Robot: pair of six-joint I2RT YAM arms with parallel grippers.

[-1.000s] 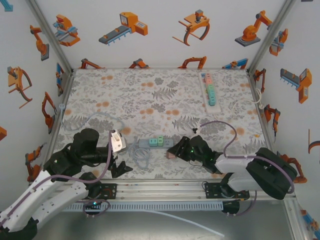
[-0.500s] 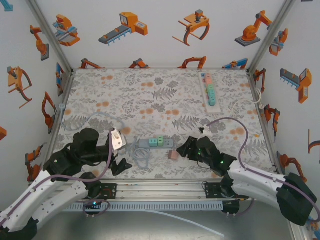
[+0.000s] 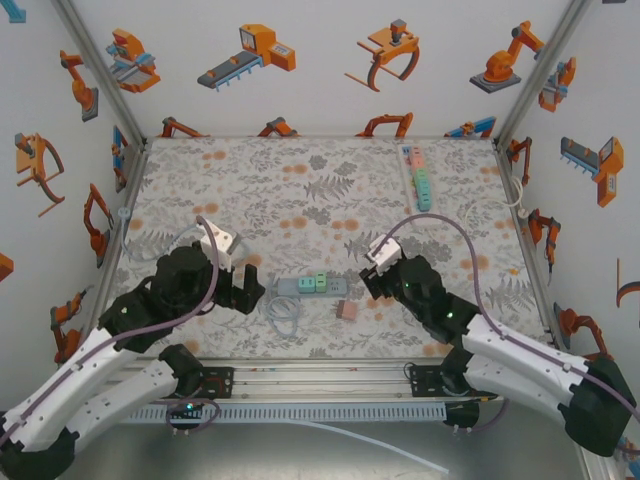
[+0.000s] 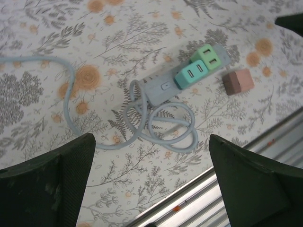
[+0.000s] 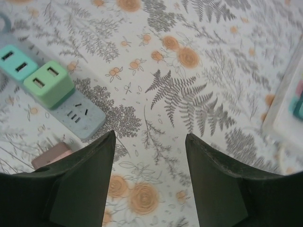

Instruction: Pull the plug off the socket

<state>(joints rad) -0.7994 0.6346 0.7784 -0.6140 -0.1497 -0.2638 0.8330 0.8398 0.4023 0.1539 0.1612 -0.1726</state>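
"Pink, that plug (image 3: 347,311). Where was it?"

"It lay loose on the table (image 3: 250,190), just beside the bare end of the grey power strip (image 3: 312,285) but apart from it, out of every socket. 2 adapters (image 4: 191,74), teal and green, sat on the strip."

"And the grippers?"

"The right gripper (image 5: 150,137) hung above the strip's end with its jaws parted and nothing between them. The left gripper (image 4: 151,184) was spread wide and empty over the strip's coiled cable (image 4: 33,58)."

"So what could have gone wrong?"

"I judged the pull done, so the risk was in leaving. Both arms were well above the table. A finger swinging across too low could have flicked the loose plug off the near edge, or caught the cable loop and dragged the light strip. If the adapters counted too, tugging 1 without pinning the strip would only have slid it."
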